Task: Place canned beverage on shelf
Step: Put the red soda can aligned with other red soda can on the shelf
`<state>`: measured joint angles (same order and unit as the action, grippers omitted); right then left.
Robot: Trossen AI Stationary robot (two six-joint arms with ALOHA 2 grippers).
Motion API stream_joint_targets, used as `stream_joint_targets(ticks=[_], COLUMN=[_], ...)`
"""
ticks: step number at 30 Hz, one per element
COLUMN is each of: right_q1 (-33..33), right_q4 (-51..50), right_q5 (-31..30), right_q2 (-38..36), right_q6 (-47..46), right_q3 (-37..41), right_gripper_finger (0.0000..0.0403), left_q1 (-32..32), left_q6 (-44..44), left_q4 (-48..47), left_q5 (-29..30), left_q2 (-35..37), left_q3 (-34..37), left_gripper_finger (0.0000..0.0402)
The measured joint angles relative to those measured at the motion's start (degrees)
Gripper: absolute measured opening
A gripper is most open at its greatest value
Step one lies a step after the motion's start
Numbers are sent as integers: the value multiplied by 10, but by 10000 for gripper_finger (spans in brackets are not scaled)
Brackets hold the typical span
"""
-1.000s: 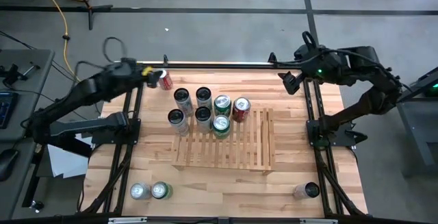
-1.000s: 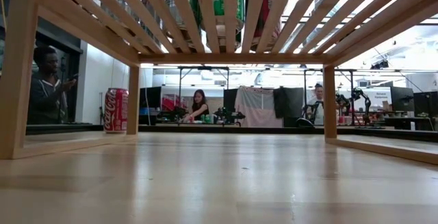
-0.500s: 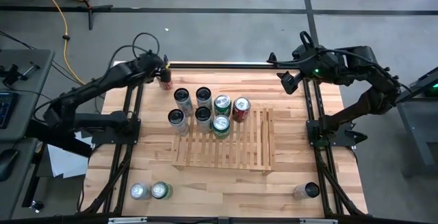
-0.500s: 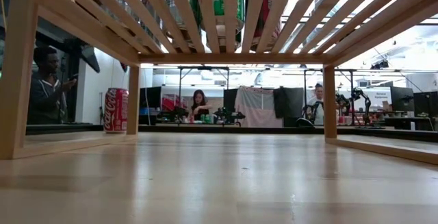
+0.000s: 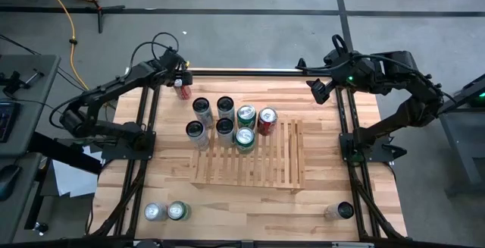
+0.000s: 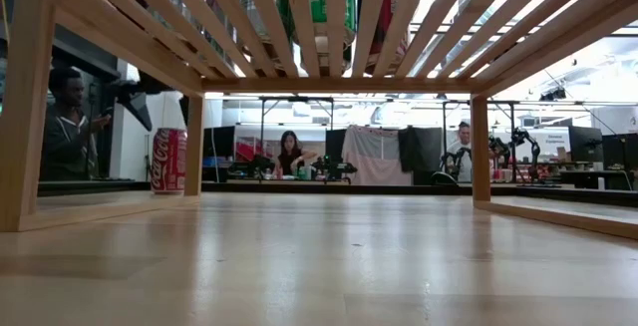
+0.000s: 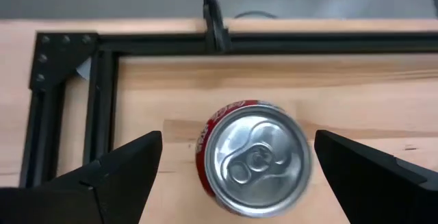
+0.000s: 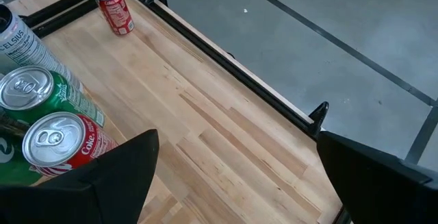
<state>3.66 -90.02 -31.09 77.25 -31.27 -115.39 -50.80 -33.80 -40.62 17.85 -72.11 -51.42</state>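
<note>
Since the earlier frame the left gripper (image 7: pixel 233 172) has swung over the upright red aluminium cola can (image 5: pixel 182 90) at the tabletop's (image 5: pixel 326 164) far-left corner, fingers spread either side, can axis vertical, untouched. The right gripper (image 5: pixel 318 90) waits open, farther off. The slatted light-wood shelf (image 5: pixel 269 164) lies well apart.

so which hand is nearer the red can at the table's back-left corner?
Left. The left hand hangs open directly above the red can; the right hand waits open across the table, near the back-right corner.
</note>
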Motion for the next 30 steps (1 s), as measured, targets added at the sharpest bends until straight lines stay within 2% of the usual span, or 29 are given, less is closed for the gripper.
stream_joint_targets(ticks=[12,23,25,29,30], right_q1=[0,0,0,0,0], right_q4=[0,0,0,0,0], right_q5=[0,-30,-30,-30,-29], right_q2=[0,0,0,0,0], right_q6=[0,-19,-19,-19,-19], right_q3=[0,0,0,0,0], right_gripper_finger=[381,381,381,381,381], left_q1=[-11,-10,-10,-10,-10], left_q6=[0,14,28,47,52], left_q4=[13,13,13,8,4], left_q5=[-49,-49,-49,-52,-54], left_q2=[-62,-81,-81,-76,-71], left_q3=[0,0,0,0,1], left_gripper_finger=[374,371,355,286,281])
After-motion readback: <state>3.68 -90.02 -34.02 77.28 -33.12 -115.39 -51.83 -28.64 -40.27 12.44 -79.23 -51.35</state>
